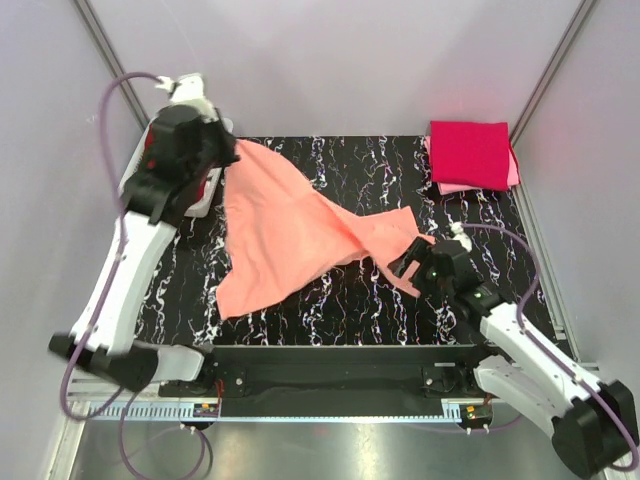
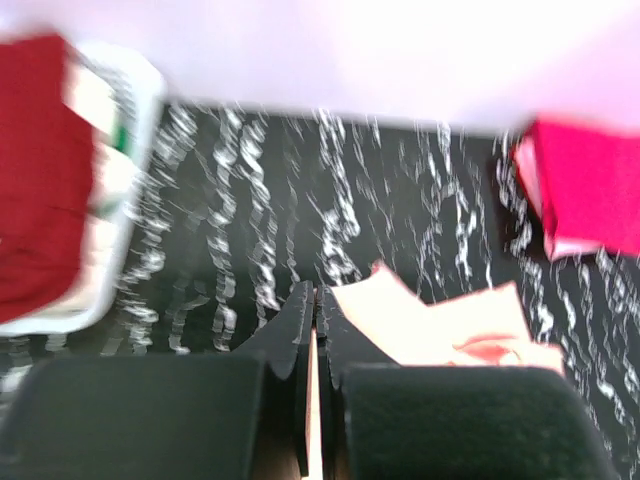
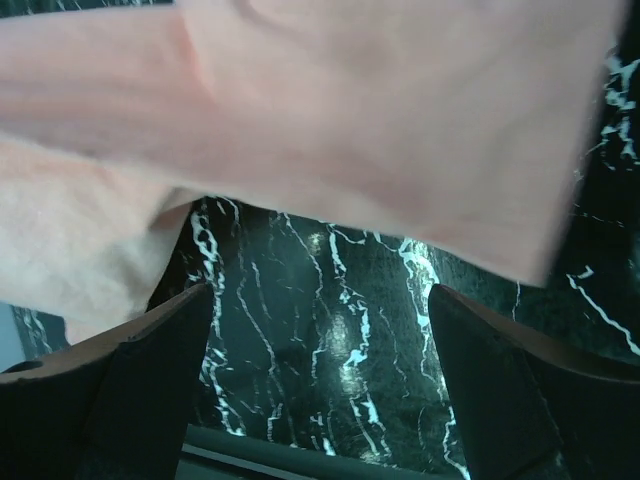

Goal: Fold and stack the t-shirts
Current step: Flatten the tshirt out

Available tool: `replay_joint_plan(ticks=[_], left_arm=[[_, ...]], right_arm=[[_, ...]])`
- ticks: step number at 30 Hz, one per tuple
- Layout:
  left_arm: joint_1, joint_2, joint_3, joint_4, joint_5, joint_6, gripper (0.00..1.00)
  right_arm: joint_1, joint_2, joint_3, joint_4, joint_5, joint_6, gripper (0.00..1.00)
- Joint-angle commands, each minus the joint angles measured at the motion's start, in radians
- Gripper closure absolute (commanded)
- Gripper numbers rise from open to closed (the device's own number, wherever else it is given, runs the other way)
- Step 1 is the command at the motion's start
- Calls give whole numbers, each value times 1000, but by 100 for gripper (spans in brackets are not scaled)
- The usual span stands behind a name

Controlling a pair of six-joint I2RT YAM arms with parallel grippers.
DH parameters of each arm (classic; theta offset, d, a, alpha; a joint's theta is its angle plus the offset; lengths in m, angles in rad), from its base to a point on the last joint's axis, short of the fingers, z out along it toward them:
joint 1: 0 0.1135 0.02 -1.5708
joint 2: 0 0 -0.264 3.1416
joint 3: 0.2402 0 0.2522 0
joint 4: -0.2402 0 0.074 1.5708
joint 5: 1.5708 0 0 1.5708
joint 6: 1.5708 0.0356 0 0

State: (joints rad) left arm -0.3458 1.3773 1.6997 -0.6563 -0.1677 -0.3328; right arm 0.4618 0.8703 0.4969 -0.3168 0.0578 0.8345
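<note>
Salmon tee [image 1: 280, 235] | unfolded, creased | corner pinched in L jaws

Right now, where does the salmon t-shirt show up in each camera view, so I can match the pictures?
Top external: salmon t-shirt spread across the centre-left.
Left wrist: salmon t-shirt low, right of centre.
Right wrist: salmon t-shirt fills the upper half.
Shared landmark: the black marbled tabletop under it.

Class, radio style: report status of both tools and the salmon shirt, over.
Left tool shut on salmon shirt, corner raised. Right tool open at its right edge. Nothing blocking.
</note>
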Motion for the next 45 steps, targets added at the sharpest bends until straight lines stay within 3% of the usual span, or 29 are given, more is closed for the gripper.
replay_joint_plan(ticks=[1,4,8,11,12,22,31,39,45], left_arm=[[19,-81,-95,-112,-130,75,100],[45,-158,-222,-88,-148,89,100],[62,-214,-354,-40,-142,63,100],[62,-225,-422,-23,-115,29,100],[62,-224,-446,-19,-110,20,100],[65,-253,-543,43,-113,29,100],[82,-268,-561,43,-90,14,100],[91,-282,-569,43,-89,8,100],[94,-270,-580,46,-73,-2,100]], right_arm=[[3,-86,107,-215,203,97,2],[-2,-91,147,-295,252,118,0],[-3,19,167,-300,196,127,2],[-3,105,140,-230,90,158,7],[-3,123,117,-203,41,161,13],[11,387,91,-6,-53,149,23],[28,515,175,-11,-50,114,35],[31,552,201,-5,-44,81,53],[35,527,170,33,-35,69,87]])
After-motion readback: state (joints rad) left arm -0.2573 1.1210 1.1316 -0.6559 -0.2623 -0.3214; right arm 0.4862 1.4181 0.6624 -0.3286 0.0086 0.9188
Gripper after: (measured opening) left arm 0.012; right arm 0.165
